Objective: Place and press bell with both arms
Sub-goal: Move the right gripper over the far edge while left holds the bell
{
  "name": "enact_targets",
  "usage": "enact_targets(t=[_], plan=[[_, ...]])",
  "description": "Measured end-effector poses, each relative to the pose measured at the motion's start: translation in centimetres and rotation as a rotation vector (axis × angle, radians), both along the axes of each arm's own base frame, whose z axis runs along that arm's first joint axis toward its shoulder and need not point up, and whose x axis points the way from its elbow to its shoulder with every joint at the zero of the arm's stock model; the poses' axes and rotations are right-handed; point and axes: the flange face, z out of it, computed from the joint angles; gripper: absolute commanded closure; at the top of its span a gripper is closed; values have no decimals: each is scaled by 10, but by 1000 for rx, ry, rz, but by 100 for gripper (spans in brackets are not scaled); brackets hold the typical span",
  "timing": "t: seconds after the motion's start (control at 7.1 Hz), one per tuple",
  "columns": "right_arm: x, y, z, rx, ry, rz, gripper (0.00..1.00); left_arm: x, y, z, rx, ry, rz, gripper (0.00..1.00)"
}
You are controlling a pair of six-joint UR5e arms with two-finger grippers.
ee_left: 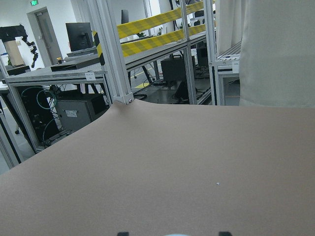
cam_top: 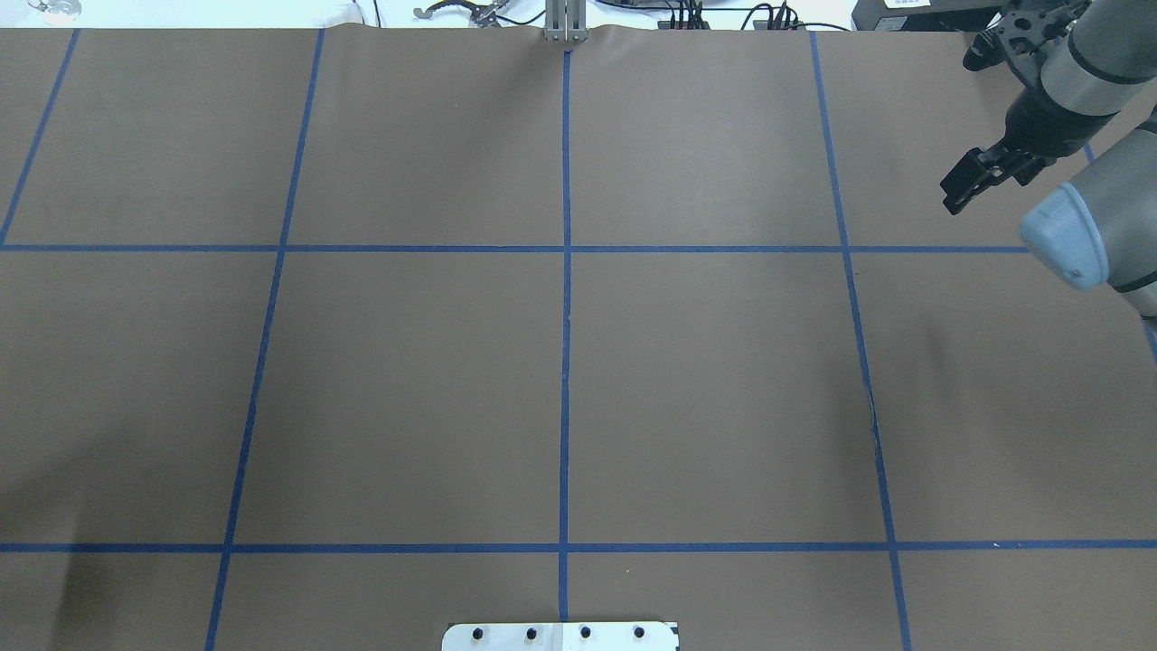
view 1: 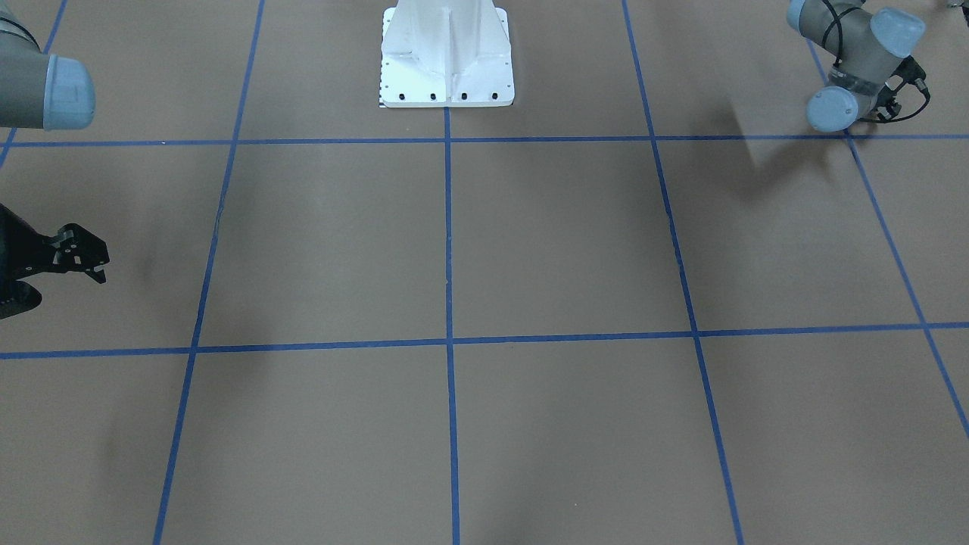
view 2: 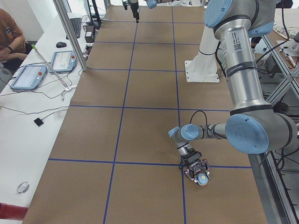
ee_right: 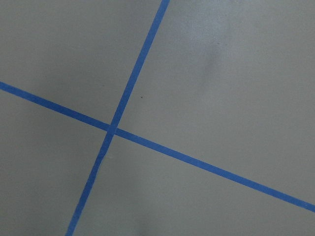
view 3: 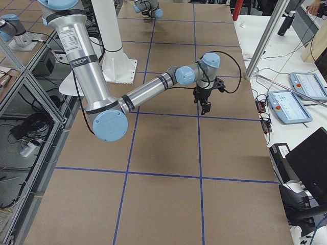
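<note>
The light-blue bell sits between the fingers of my left gripper, low over the brown table near the robot's side at the left end. In the left wrist view only the fingertips and a sliver of the bell show at the bottom edge. My left arm's wrist shows at the top right of the front-facing view, with its gripper hidden there. My right gripper hangs open and empty above the table's right end. It also shows in the overhead view and the exterior right view.
The white bolted pedestal stands at the robot's side of the table. Blue tape lines divide the brown surface into squares. An operators' bench with tablets and an aluminium post runs along the far side.
</note>
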Motion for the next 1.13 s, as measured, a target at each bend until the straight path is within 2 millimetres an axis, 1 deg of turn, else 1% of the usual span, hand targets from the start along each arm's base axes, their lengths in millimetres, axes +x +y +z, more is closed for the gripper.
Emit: enact_targets(t=[0.14,0.42,0.56,0.7,0.85,0.99,1.13], plan=[[0,0,0,1,0,0,0,-10,4,4,-10,-7,12,100],[1,0,-1,2,-2,0,0,-40,16,11,-36,-14,51,100],[1,1,-2,3,-3,1,0,-57,21,11,-38,-5,84,100],[2,1,-2,3,-3,2,0,-79,25,11,-19,-1,131,100],[3,1,-3,4,-4,3,0,-101,23,13,31,10,178,100],[4,2,-5,6,-6,4,0,-120,14,15,95,38,216,100],[5,3,-6,7,-10,6,0,-136,-5,11,167,66,257,100]])
